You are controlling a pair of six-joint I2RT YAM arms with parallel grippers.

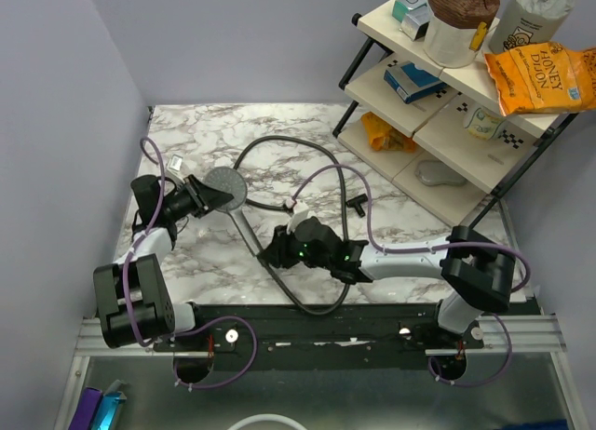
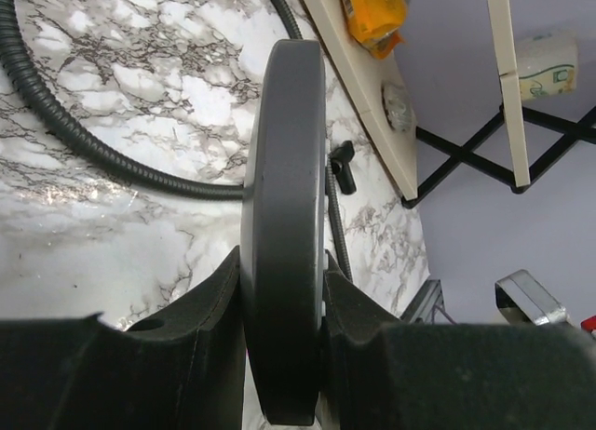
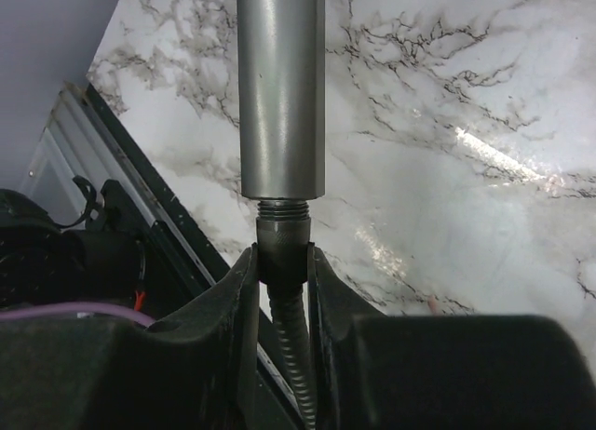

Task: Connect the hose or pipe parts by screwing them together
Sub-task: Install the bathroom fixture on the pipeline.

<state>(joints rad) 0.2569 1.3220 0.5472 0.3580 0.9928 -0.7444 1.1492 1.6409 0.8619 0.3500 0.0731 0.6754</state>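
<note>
Two grippers: each clamped on one part, jaws only narrowly apart.
left gripper (image 1: 205,197) (image 2: 279,290): pinches the round face of the shower head (image 1: 228,187) (image 2: 284,197) across its thickness; the disc is edge-on in the left wrist view.
shower head pos: left of table centre, face at 10 o'clock, handle (image 3: 279,95) running toward 5 o'clock. Cannot tell if it touches the table (image 1: 186,137).
right gripper (image 1: 276,253) (image 3: 282,262): closed on the end nut (image 3: 282,248) of the hose (image 1: 277,140) (image 2: 93,146) (image 3: 294,346).
joint: nut in line with the handle end, a band of thread showing between them.
hose pos: drops from the nut toward 6 o'clock, then loops round past table centre to 12 o'clock.
shelf (image 1: 438,123): 2 o'clock, with an orange bag (image 1: 538,74) on top.
</note>
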